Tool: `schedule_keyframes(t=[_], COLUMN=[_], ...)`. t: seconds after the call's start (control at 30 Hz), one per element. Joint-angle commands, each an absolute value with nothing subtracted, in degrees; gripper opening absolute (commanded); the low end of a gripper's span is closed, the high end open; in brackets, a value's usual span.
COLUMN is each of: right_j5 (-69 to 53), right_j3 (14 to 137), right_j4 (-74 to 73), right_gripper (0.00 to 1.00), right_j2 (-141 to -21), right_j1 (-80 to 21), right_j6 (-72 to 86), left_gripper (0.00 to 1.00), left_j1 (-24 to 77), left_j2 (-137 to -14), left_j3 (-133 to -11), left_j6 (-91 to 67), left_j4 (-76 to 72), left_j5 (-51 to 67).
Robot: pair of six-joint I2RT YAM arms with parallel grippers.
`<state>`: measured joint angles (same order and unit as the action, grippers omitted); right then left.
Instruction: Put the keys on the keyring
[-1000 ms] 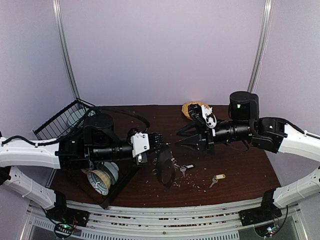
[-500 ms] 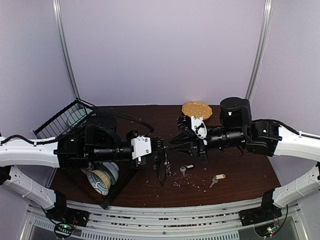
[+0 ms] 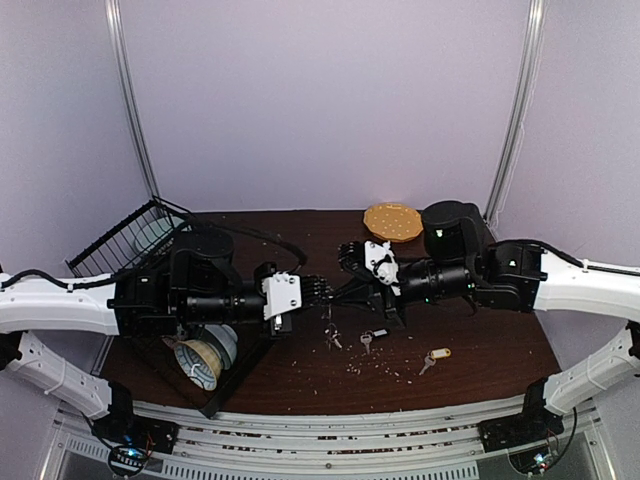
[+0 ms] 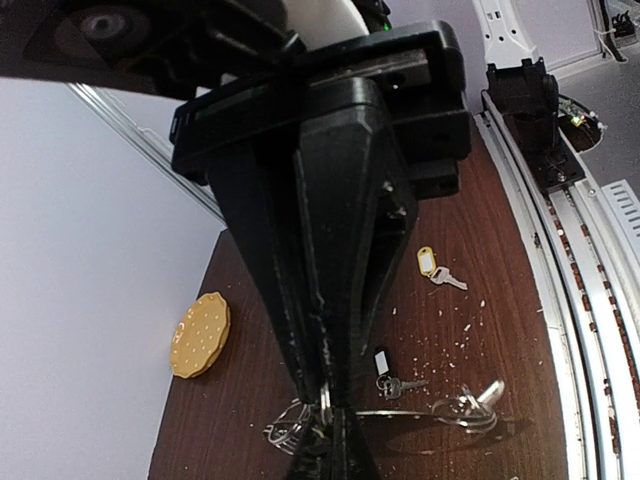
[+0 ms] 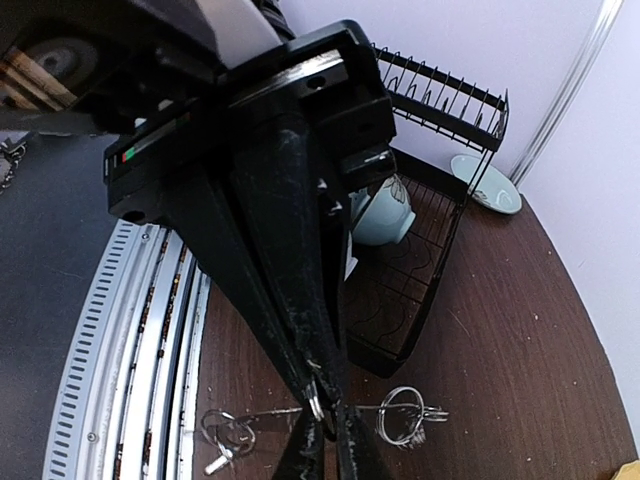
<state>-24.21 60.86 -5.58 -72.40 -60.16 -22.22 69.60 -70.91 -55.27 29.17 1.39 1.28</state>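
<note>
Pinching the floppy pale silver keyring (image 5: 405, 415) between my closed left gripper (image 4: 325, 405) and closed right gripper (image 5: 322, 405) above the brown table (image 4: 500, 250), I judge one must next fetch the small black-tagged silver key (image 4: 390, 380) nearby.

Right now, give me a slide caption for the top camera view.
Left gripper and right gripper pinch the keyring; black-tagged key, yellow-tagged key lie loose.

We're looking at our left arm (image 3: 50, 303) and right arm (image 3: 600, 285), both glossy white shells running into chunky black motor housings, with a loose black cable (image 3: 272, 233), a boxy white wrist block (image 3: 282, 293), a tiny green light (image 3: 438, 232), and scuffed, tapered black fingers (image 4: 340, 280).
</note>
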Motion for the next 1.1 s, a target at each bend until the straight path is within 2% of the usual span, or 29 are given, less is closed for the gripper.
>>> schedule_keyframes(t=[0.0,0.2,0.23,0.27,0.3,0.37,0.43,0.7,1.07], right_j5=[-23.70,-25.23,-26.15,-27.45,-29.72,-35.32,-38.88,-48.24,-43.96], right_j3=[62.32,62.11,61.63,61.05,60.21,58.66,57.99,57.39,53.10], right_j4=[-5.38,-5.36,-5.02,-4.10,-2.91,-0.45,1.15,5.72,16.23], right_gripper=[0.02,0.00,0.00,0.00,0.00,0.00,0.00,0.00,0.00], right_j2=[-72.16,-71.21,-70.55,-69.51,-68.32,-65.80,-64.03,-61.79,-60.84], right_j1=[-60.58,-60.60,-60.42,-60.21,-59.85,-58.77,-58.45,-58.43,-58.42], right_j6=[-21.38,-21.29,-21.42,-21.51,-21.53,-21.16,-20.39,-16.27,-12.05], left_gripper=[0.00,0.00,0.09,0.25,0.35,0.47,0.52,0.49,0.35], left_j1=[69.96,69.96,69.96,69.96,69.94,69.96,69.96,69.96,69.96], left_j2=[-69.30,-69.02,-68.43,-67.67,-66.60,-64.40,-62.70,-64.95,-67.94], left_j3=[-56.76,-56.28,-55.76,-55.01,-54.04,-51.19,-48.67,-50.29,-49.82], left_j6=[28.51,28.08,27.57,27.32,27.32,27.29,27.18,26.00,18.25], left_j4=[-2.32,-3.17,-4.17,-5.05,-5.98,-9.14,-12.49,-14.50,-27.44], left_j5=[2.40,1.70,1.17,1.06,1.40,2.60,3.72,9.66,20.85])
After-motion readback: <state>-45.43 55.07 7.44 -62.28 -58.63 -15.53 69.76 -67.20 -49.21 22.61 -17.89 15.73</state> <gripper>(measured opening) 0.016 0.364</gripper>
